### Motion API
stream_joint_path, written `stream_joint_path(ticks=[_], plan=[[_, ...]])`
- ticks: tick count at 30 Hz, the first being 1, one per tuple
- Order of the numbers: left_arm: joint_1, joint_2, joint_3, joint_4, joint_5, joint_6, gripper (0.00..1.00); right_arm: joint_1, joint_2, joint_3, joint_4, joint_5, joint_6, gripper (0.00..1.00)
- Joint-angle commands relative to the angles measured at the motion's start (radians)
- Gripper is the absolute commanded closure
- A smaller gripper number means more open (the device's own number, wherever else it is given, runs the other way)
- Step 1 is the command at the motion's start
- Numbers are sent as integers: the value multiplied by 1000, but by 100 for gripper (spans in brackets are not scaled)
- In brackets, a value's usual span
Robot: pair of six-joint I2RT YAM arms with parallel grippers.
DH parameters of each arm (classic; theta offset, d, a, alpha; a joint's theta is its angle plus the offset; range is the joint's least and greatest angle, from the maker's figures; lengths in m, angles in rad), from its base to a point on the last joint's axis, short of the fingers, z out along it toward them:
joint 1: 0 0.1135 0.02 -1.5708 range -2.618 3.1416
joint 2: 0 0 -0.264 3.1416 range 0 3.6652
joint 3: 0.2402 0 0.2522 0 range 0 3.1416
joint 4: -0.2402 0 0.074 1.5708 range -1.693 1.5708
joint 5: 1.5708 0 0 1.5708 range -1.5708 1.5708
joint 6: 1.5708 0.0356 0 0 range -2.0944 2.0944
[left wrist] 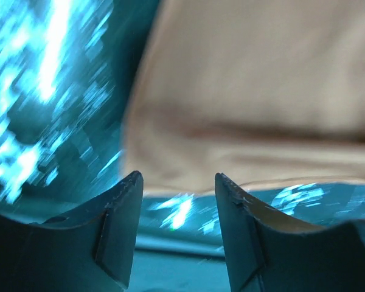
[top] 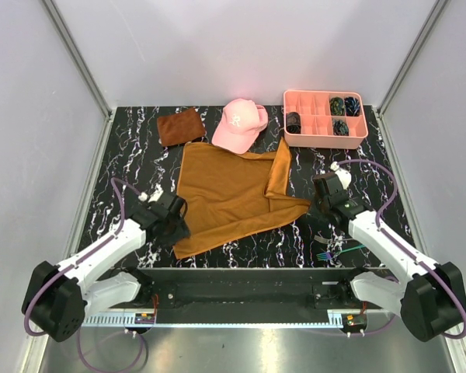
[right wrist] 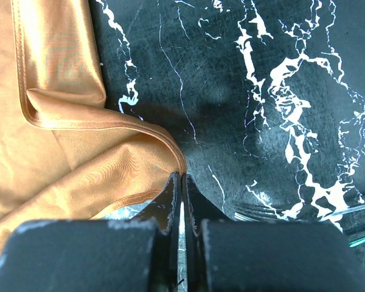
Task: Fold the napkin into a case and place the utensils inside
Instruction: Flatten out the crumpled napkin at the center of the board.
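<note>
The orange-brown napkin (top: 225, 194) lies spread on the black marble table, with its right side folded over into a raised flap (top: 279, 167). My right gripper (top: 318, 199) is shut and pinches the napkin's right corner (right wrist: 170, 152) at its fingertips (right wrist: 181, 176). My left gripper (top: 175, 225) is open and empty, low over the table just off the napkin's near-left edge (left wrist: 243, 164); its corner shows in the left wrist view (left wrist: 177, 177). The utensils (top: 334, 252) lie near the front right; fork tines (right wrist: 255, 212) show beside the right gripper.
A pink cap (top: 239, 124) touches the napkin's far edge. A smaller rust-brown cloth (top: 180, 126) lies at the back left. A pink compartment tray (top: 325, 137) with dark items stands at the back right. Grey walls enclose the table.
</note>
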Motion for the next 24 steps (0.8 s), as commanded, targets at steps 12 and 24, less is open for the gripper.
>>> stream_joint_path(ticks=[12,24], plan=[[-126,-43,-36,-166,-175,-284,64,-5,19,31,36,-11,-41,100],[-149,69,-64,-103,-141,-292,56,-5,12,24,36,-15,-36,100]])
